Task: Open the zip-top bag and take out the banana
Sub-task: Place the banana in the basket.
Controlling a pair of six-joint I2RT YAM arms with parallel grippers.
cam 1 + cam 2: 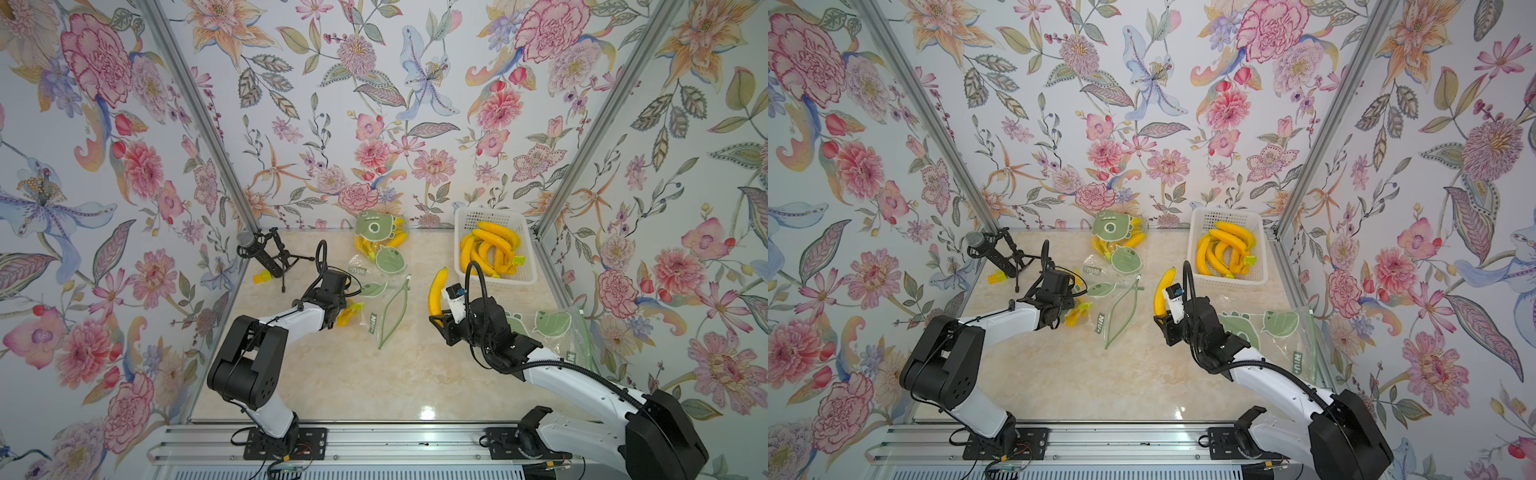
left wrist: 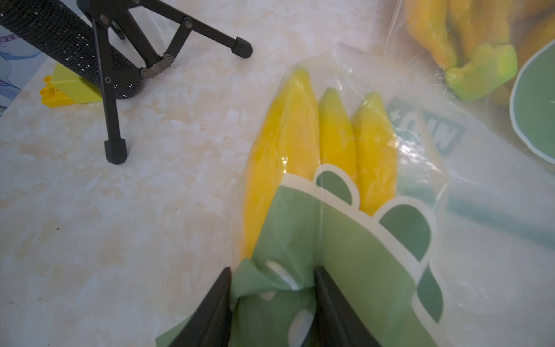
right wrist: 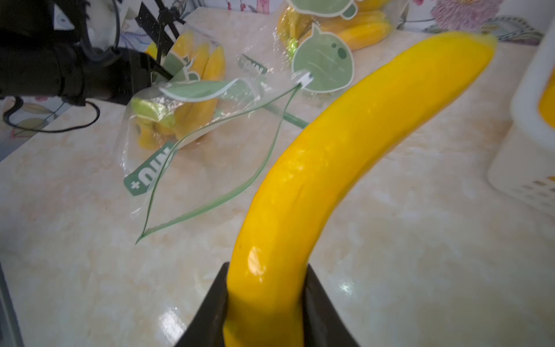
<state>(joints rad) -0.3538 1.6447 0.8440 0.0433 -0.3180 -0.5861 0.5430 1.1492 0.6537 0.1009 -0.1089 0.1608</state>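
Nearest the robot's base, a flat clear plastic bag with green cartoon prints (image 1: 552, 326) lies on the cream marble-patterned tabletop (image 1: 374, 382), partly under the right arm. Just beyond it, the right gripper (image 3: 266, 266) is clenched around the lower end of a smooth, curved yellow banana (image 3: 345, 135). The banana rises out of the jaws above the tabletop, outside every bag, between the open bag and the basket. Across from it, the left gripper (image 2: 271, 270) pinches the crumpled, green-printed end of the clear zip-top bag with a green zipper strip (image 3: 210, 156). The bag's mouth gapes wide toward the right arm, and a bunch of yellow bananas with a green stem (image 2: 333, 135) lies inside it, near the gripped end. Farther back, a second clear printed bag stuffed with bananas (image 1: 380, 243) rests against the floral rear wall. To its right, a white perforated plastic basket (image 1: 498, 277) holds a pile of loose yellow bananas (image 1: 490, 249). In the far left corner stands a black mesh microphone on a small black tripod (image 1: 266, 253), with a yellow toy brick (image 1: 262, 276) just beside it.
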